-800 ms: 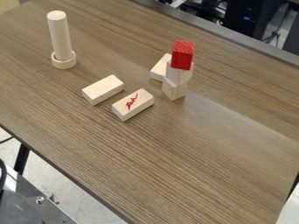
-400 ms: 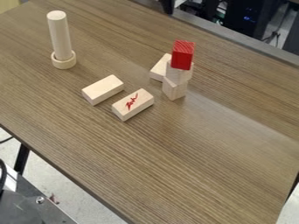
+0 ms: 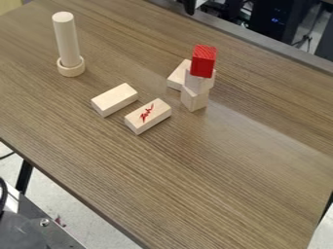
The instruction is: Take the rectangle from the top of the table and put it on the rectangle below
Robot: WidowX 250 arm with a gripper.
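Getting the plain wooden block [image 3: 114, 100] looks like the 1st job, and it lies down and to the left from the gripper [image 3: 189, 7] in the camera view. The gripper is up at the top edge, past the far side of the bench [image 3: 228, 170]. I can't tell if it is squeezed closed or let go.

The plain block lies flat on the bench, just beside the block with the red squiggle [image 3: 147, 116], with a small gap between them. Its long way runs from low left to high right, and the squiggle block points nearly the same way. I think the plain block is the rectangle to take, and the squiggle block is the rectangle below. But a pale block [image 3: 177, 77] lies behind the tower [image 3: 194, 99], higher up in the view, so that is only my best guess.

The tower has a red block [image 3: 203, 62] on top. It is nearer to the gripper than the plain block is, so a low swing could bump it over. Going in high, to the left of the tower, and to the right of the tall round post [image 3: 67, 41] with a ring [image 3: 71, 68] at its foot, seems safer. Then the gripper should turn to pinch the long sides, lift, and shift the block a little down and right, so it sits flat on its friend
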